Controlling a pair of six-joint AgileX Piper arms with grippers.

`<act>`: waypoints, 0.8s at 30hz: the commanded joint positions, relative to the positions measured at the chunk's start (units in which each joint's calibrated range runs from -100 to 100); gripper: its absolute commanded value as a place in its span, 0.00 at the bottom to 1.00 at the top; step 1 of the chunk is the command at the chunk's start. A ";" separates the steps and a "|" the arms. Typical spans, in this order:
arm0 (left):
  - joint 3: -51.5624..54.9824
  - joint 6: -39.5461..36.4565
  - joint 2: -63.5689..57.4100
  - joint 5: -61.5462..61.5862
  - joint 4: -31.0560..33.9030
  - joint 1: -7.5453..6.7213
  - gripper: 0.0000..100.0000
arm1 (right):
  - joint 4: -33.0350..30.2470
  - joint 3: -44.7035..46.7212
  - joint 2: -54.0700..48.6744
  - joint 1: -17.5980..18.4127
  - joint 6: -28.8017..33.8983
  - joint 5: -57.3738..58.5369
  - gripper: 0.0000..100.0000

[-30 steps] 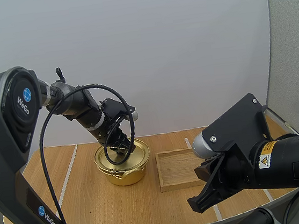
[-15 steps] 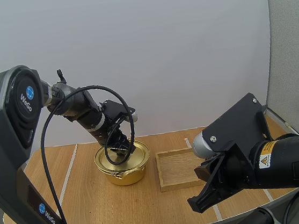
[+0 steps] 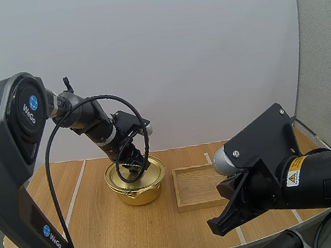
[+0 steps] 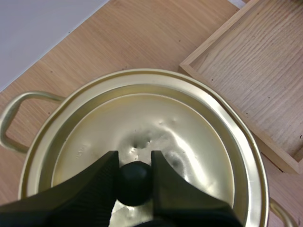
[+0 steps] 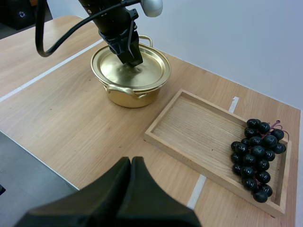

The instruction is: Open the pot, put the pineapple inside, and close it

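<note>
Left wrist view: left gripper (image 4: 134,159) clamped on the black knob (image 4: 135,182) of the lid (image 4: 156,127), which sits on the gold pot (image 5: 130,97). Right wrist view: right gripper (image 5: 131,163) closed on nothing, above the counter (image 5: 61,118). Grapes (image 5: 258,151) lie in the wooden tray (image 5: 199,127), at the end farthest from the pot.
</note>
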 commanded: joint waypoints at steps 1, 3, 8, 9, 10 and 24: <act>0.50 0.25 0.20 2.68 -1.42 0.01 0.00 | 0.33 0.24 -0.24 -0.23 -0.31 -0.35 0.00; 0.50 0.25 0.20 3.32 -1.42 0.01 0.00 | 0.33 0.24 -0.24 -0.23 -0.31 -0.35 0.00; 0.50 0.25 0.20 3.90 -1.54 0.01 0.00 | 0.33 0.24 -0.24 -0.23 -0.31 -0.35 0.00; 0.50 0.25 0.20 3.90 -1.81 0.01 0.00 | 0.33 0.24 -0.24 -0.23 -0.31 -0.35 0.00; 0.50 0.25 0.20 3.90 -2.11 0.01 0.00 | 0.33 0.24 -0.24 -0.23 -0.31 -0.35 0.00; 4.40 0.25 0.20 -3.60 -2.76 0.01 0.00 | 0.33 0.24 -0.24 -0.23 -0.31 -0.35 0.00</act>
